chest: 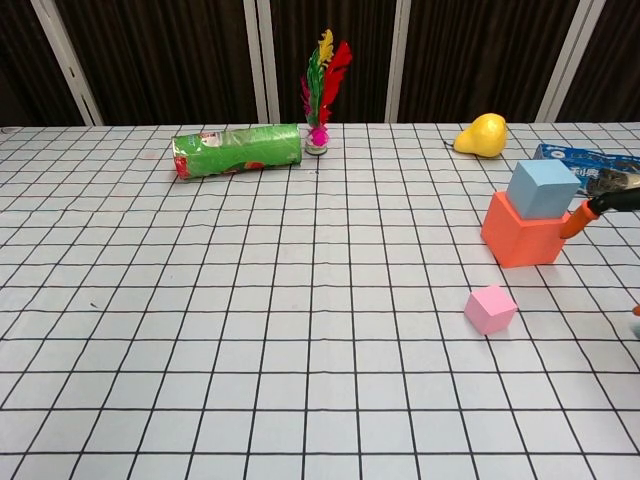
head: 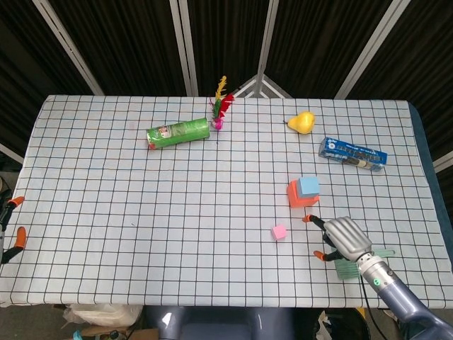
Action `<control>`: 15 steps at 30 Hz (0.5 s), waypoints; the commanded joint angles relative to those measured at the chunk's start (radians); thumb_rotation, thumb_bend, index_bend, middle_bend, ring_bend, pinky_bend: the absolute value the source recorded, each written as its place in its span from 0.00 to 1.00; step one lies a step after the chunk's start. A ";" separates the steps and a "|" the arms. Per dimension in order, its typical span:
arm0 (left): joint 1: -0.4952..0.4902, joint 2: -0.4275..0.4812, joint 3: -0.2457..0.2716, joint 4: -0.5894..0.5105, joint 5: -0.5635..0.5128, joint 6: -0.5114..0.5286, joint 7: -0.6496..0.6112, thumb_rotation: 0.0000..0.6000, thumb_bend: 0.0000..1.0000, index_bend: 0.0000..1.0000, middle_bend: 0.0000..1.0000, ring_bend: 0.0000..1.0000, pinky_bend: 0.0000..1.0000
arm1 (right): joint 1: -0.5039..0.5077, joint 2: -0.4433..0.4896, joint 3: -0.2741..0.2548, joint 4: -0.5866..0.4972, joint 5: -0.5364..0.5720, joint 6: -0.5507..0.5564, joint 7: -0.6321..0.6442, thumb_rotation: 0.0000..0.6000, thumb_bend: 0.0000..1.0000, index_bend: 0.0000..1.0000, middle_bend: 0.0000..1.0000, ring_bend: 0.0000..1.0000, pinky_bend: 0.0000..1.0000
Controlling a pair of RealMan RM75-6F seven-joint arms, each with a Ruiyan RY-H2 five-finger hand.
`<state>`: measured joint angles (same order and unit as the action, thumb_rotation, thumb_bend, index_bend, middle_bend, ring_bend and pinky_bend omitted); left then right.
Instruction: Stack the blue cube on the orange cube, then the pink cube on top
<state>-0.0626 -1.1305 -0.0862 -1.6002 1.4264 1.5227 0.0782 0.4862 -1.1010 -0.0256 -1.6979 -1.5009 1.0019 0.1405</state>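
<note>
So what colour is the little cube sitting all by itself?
Pink. The pink cube shows best in the chest view.

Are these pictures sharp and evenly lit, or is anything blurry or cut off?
Head view: even light, soft shadows, the blue cube and pink cube crisp. Chest view: sharp too, but the right hand is cropped at the edge, only an orange fingertip showing, slightly soft.

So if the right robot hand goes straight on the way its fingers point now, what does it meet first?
Probably the pink cube. The right robot hand is open and points left across the table, with only bare cloth between. Its height is unclear, so it may pass above.
</note>
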 commanded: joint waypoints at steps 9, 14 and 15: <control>-0.002 -0.004 -0.002 -0.001 -0.007 -0.002 0.013 1.00 0.56 0.18 0.06 0.00 0.00 | 0.045 -0.083 0.030 0.072 0.013 -0.053 0.014 1.00 0.31 0.29 1.00 1.00 0.83; -0.003 -0.007 -0.003 -0.003 -0.009 -0.002 0.023 1.00 0.56 0.18 0.06 0.00 0.00 | 0.046 -0.123 0.023 0.116 -0.019 -0.042 0.055 1.00 0.31 0.29 1.00 1.00 0.83; -0.003 -0.008 -0.003 -0.003 -0.010 -0.003 0.025 1.00 0.56 0.18 0.06 0.00 0.00 | 0.046 -0.131 0.023 0.123 -0.026 -0.035 0.062 1.00 0.31 0.29 1.00 1.00 0.83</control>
<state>-0.0652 -1.1382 -0.0890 -1.6029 1.4174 1.5199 0.1027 0.5316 -1.2225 -0.0010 -1.5827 -1.5182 0.9597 0.1938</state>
